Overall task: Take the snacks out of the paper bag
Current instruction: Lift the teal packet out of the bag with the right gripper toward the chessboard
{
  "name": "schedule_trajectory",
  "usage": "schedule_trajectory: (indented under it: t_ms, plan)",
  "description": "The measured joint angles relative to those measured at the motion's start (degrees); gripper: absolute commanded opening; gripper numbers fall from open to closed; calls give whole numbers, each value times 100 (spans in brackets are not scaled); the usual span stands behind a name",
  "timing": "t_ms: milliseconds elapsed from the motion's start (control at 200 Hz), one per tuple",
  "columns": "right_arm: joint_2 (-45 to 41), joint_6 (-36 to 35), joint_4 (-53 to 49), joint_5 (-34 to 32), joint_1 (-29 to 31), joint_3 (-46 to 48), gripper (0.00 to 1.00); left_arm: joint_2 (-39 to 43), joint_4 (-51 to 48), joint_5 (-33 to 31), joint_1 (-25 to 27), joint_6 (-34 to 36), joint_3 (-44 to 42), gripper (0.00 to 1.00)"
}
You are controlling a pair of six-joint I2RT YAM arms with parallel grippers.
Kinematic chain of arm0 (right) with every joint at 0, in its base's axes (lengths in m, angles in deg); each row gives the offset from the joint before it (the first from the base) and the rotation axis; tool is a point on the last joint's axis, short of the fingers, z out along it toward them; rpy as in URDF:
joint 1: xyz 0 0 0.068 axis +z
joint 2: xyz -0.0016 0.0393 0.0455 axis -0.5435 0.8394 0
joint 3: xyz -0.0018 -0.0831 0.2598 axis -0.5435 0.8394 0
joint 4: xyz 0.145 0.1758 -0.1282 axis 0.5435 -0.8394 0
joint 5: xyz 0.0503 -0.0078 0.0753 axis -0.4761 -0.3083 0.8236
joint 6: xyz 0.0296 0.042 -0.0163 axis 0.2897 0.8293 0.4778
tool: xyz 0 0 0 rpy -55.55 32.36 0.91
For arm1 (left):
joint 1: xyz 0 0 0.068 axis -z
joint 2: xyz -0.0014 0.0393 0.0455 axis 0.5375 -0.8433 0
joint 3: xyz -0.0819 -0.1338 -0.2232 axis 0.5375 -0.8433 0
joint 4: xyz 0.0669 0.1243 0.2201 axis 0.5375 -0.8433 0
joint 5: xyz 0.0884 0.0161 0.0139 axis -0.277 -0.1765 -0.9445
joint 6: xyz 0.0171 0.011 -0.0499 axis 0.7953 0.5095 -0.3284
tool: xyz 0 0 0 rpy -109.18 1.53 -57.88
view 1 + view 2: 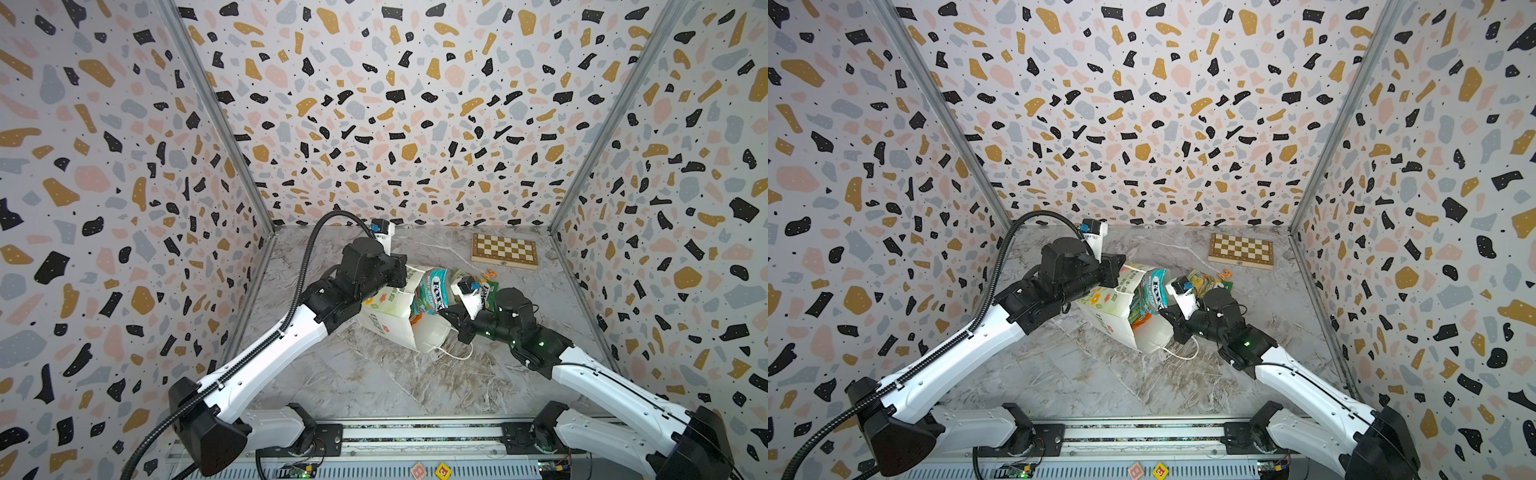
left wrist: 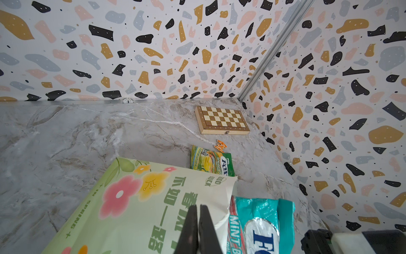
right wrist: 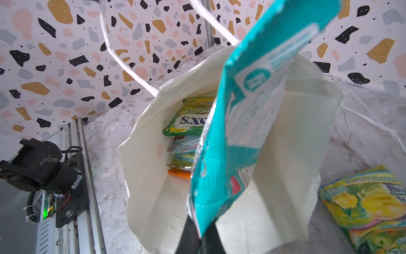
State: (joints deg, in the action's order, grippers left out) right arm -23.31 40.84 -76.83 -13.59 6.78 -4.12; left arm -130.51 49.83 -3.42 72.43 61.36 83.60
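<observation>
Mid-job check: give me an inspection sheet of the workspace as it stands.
Surface: marbled table, no damage seen.
Job's things: paper bag lying tilted, mouth toward the right arm; teal packet partly out of it; more packets inside; green-yellow packet on the table.
Clutter: chessboard, orange trinket, letter blocks on the front rail.
Tools: left tool shut on the bag's upper handle; right tool shut on the teal packet.
Cables: black conduit arcs over the left arm; cord handle trails on the table.
Surroundings: speckled walls, nothing else seen.
</observation>
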Motion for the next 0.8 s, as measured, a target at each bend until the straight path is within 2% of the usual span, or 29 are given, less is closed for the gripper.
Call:
schedule_trajectory:
  t_ms: [441, 801]
  plan:
    - [-691, -46, -713, 17, -190, -737, 0, 0, 2, 0, 0, -20, 0, 0]
    - [-1287, -352, -1307, -748, -640, -1235, 0, 0, 2, 22, 0, -17, 0, 0]
